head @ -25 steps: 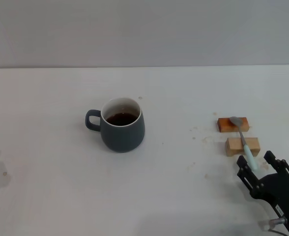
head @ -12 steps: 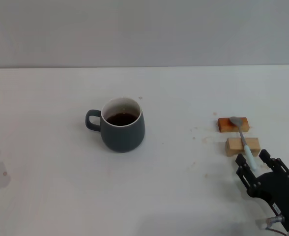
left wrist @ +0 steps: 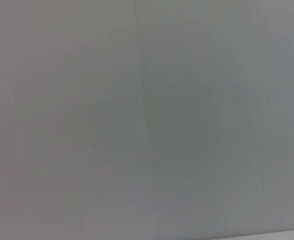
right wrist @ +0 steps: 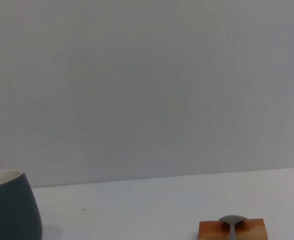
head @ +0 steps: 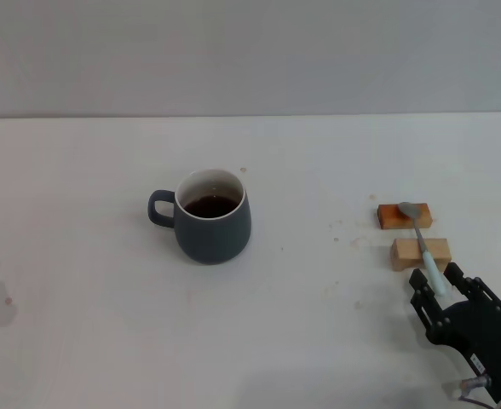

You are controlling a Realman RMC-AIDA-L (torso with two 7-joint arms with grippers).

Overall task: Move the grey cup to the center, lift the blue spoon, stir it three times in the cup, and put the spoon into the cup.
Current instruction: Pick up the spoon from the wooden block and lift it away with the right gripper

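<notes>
The grey cup [head: 213, 226], holding dark liquid, stands near the middle of the table with its handle to the left. It also shows at the edge of the right wrist view [right wrist: 12, 210]. The blue spoon [head: 423, 239] lies across two wooden blocks at the right, with its bowl on the far block and its pale handle pointing toward me. Its bowl shows in the right wrist view [right wrist: 231, 220]. My right gripper [head: 435, 277] is open, low at the handle's near end, with one finger on each side of it. My left gripper is out of view.
An orange-brown block [head: 391, 216] and a lighter wooden block [head: 408, 254] hold the spoon up off the white table [head: 319, 324]. Small crumbs or stains lie left of the blocks. The left wrist view shows only a grey wall.
My right gripper's fingers have drawn closer together around the spoon handle's end. The cup and spoon have not moved.
</notes>
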